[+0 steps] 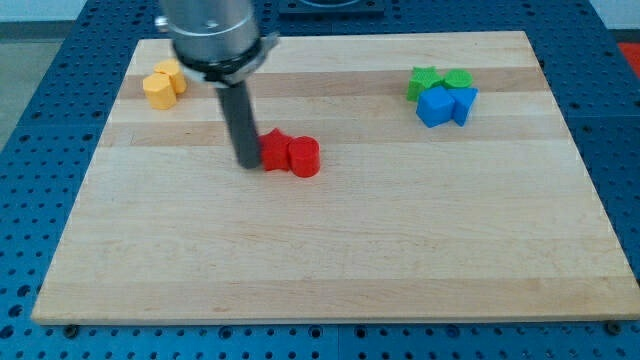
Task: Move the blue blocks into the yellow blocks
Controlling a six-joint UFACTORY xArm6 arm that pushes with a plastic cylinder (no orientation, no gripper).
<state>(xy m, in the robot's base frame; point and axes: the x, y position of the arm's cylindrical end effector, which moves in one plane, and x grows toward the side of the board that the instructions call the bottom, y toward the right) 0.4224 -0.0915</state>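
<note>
Two blue blocks sit at the view's upper right: a blue cube [433, 106] and a smaller blue block [464, 103] touching its right side. Two yellow blocks sit at the upper left: a yellow hexagonal block [158, 88] and a yellow block [172, 73] just behind it. My tip [247, 163] rests on the board near the middle left, touching the left side of a red block [273, 150]. It is far from both the blue and the yellow blocks.
A red cylinder [304, 157] touches the red block's right side. Two green blocks [424, 81] [458, 79] sit right behind the blue ones. The wooden board [330, 260] lies on a blue perforated table.
</note>
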